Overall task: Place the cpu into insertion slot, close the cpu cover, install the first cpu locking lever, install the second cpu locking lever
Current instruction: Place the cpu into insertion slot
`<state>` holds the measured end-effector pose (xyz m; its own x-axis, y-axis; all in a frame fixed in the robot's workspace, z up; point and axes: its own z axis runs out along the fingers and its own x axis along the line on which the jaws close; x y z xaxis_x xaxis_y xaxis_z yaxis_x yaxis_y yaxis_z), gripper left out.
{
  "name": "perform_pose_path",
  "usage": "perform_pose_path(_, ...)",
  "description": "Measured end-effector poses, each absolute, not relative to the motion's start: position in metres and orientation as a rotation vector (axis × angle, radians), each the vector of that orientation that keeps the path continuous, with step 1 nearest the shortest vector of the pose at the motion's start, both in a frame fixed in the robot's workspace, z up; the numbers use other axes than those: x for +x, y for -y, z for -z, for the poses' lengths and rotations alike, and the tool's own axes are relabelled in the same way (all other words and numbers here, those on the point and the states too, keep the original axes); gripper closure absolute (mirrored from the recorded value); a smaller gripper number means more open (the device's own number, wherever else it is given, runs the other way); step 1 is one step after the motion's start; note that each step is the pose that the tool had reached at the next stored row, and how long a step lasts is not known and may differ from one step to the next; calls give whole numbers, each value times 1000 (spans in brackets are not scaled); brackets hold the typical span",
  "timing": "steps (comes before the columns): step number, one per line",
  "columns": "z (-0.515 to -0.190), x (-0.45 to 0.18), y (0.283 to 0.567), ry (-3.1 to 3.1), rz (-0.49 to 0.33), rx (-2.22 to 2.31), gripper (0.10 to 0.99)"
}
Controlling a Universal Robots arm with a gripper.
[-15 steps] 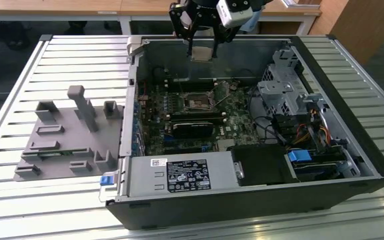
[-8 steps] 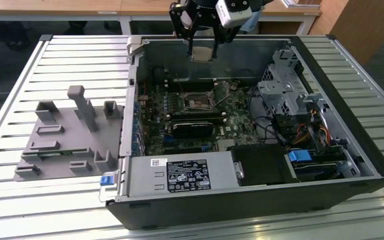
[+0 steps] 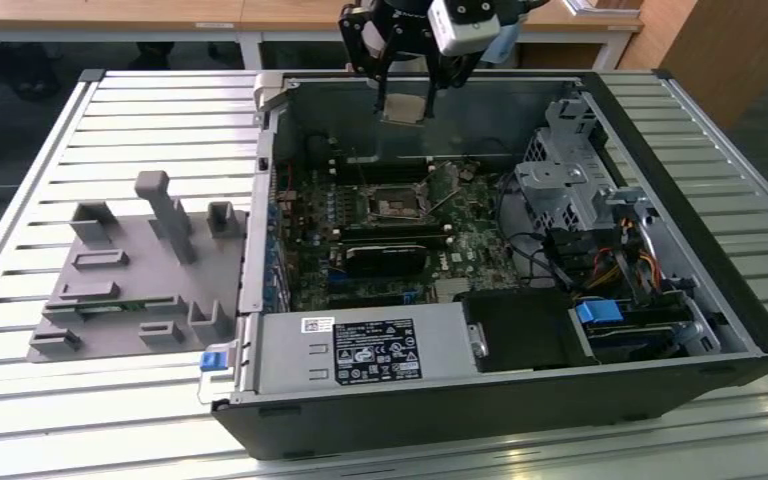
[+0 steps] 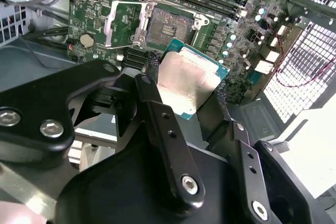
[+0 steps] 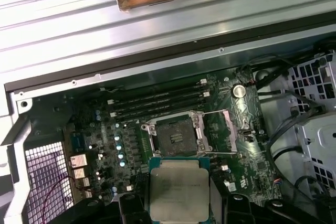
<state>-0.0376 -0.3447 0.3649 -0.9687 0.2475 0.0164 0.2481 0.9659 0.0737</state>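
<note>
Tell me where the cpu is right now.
In the exterior view the cpu hangs in the gripper above the open computer case, near its far wall; the empty socket lies below it.

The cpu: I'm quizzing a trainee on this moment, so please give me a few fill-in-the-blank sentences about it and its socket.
The hand is ___ on the cpu.
The insertion slot lies ___, with no chip in it.
The cpu cover stands swung ___, beside the slot.
Missing words: shut; empty; open.
</note>
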Motion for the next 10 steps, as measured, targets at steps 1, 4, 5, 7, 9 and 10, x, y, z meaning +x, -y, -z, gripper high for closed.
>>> perform_pose_path(1, -365, -38, 345, 3106, 117, -407, 545)
perform_pose_path(4, -365, -38, 345, 3101, 113, -453, 545)
perform_pose_path(5, -365, -38, 345, 3100, 113, -468, 545)
perform_pose_path(7, -365, -38, 345, 3096, 111, -497, 545)
perform_pose_path(9, -365, -38, 345, 3092, 109, -527, 545)
perform_pose_path(10, -365, -38, 345, 3090, 107, -543, 545)
